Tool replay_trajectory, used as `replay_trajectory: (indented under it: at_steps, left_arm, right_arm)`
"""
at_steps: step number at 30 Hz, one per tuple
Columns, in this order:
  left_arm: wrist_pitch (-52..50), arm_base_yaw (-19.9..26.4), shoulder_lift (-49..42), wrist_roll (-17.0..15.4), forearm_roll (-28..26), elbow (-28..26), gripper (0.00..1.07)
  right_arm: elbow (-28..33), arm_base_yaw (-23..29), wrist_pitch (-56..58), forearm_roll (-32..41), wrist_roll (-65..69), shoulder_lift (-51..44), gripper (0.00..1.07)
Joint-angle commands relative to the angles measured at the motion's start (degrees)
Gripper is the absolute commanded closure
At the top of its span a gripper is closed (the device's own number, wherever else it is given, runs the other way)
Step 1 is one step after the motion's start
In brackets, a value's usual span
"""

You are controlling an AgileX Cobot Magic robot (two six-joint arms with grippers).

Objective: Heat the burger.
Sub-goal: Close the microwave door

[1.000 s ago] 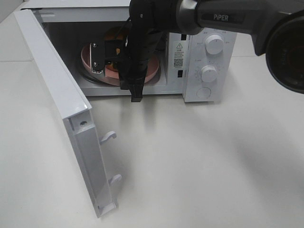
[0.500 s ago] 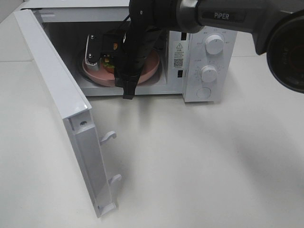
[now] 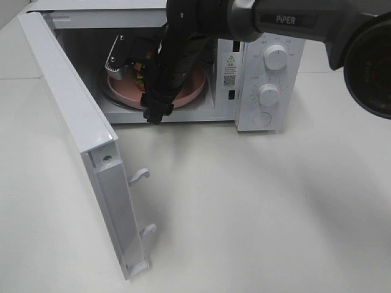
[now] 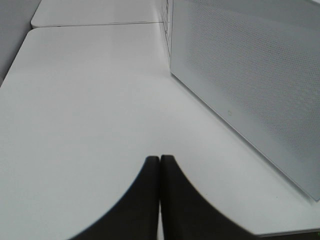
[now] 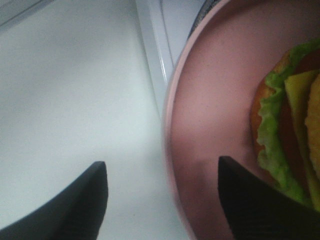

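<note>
The burger [image 5: 280, 130] lies on a round pink plate [image 3: 189, 91] inside the open microwave [image 3: 263, 73]. In the exterior view only a bit of its lettuce and bun [image 3: 140, 77] shows past the arm. My right gripper [image 3: 135, 85] reaches into the oven mouth from the upper right. It is open, with its dark fingers [image 5: 85, 200] standing either side of the plate's rim [image 5: 170, 150] and not touching it. My left gripper [image 4: 160, 200] is shut with nothing in it, low over the white table beside a perforated white microwave panel [image 4: 250, 80]. It does not show in the exterior view.
The microwave door [image 3: 79, 134] stands swung wide open to the left, its latch hooks [image 3: 139, 176] pointing into the table space. Two dials [image 3: 275, 58] sit on the right-hand control panel. White table [image 3: 256, 207] stretches in front of the oven.
My right gripper has opened and let go of the plate. The plate, held tilted before, now lies flat in the oven. The gripper has shifted a little to the left.
</note>
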Motion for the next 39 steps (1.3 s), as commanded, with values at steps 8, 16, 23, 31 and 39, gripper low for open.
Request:
replay_trajectory:
  at_steps: [8,16,23,31,39]
  left_arm:
    - [-0.7,0.1,-1.2,0.1,-0.4,0.2,1.06]
    - [-0.7,0.1,-1.2,0.1,-0.4,0.2,1.06]
    - [-0.7,0.1,-1.2,0.1,-0.4,0.2,1.06]
    - [-0.7,0.1,-1.2,0.1,-0.4,0.2,1.06]
    - [-0.7,0.1,-1.2,0.1,-0.4,0.2,1.06]
  right_arm:
    - [-0.6,0.1,2.3,-2.0,8.4,-2.6,0.39]
    - [-0.6,0.1,6.8,-1.9,10.8,-4.9,0.39]
    - [-0.6,0.1,12.3,-1.8,17.4,-5.4,0.39]
    - [-0.6,0.1,16.2,-1.3,25.2,-5.4,0.39]
    - [-0.6,0.1,19.8,-1.3,32.1,-5.4,0.39]
